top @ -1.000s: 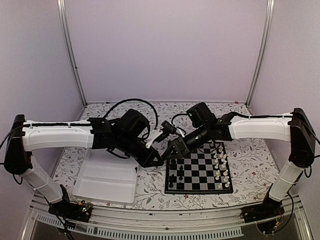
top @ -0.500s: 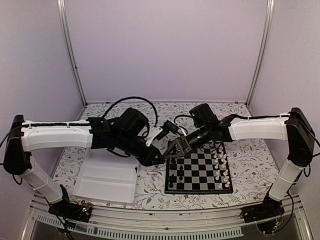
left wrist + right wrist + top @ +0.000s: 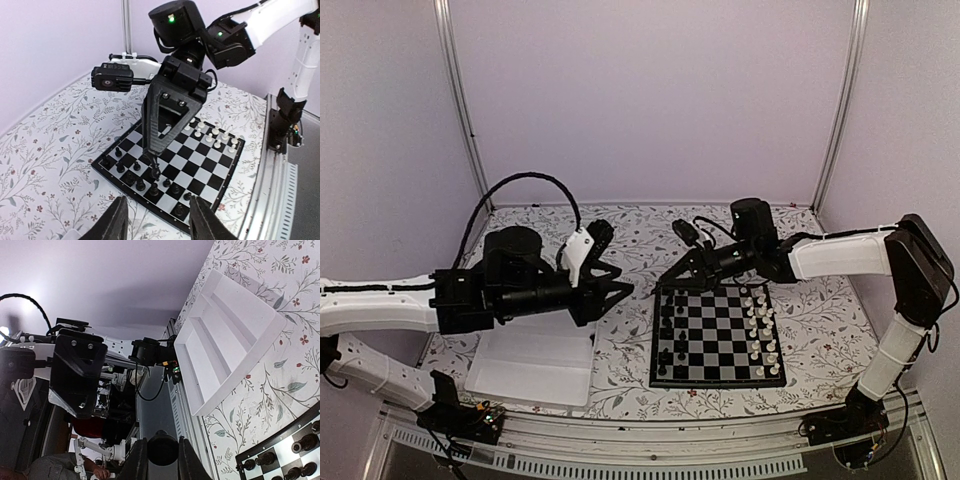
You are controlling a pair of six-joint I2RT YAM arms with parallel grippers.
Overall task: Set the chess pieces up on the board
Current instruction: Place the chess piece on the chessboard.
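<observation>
The board (image 3: 720, 340) lies right of centre, with black chess pieces (image 3: 667, 335) along its left side. My right gripper (image 3: 667, 284) hangs over the board's far left part, shut on a black chess piece (image 3: 156, 172) that sticks out from its tips high above the board. That same piece (image 3: 162, 447) shows between the fingers in the right wrist view. My left gripper (image 3: 618, 290) is left of the board, above the table, and stands open. Its fingers (image 3: 117, 222) frame the board's near corner with nothing between them.
White chess pieces (image 3: 760, 330) stand along the board's right side. A white shallow tray (image 3: 535, 360) lies left of the board, partly under my left arm. A cable (image 3: 520, 180) loops above the left wrist. Flowered cloth (image 3: 630, 350) covers the table.
The two grippers were tip to tip at the board's left edge. Now my left gripper has opened and drawn back to the left. The right has shut on the piece and moved over the board's far corner.
</observation>
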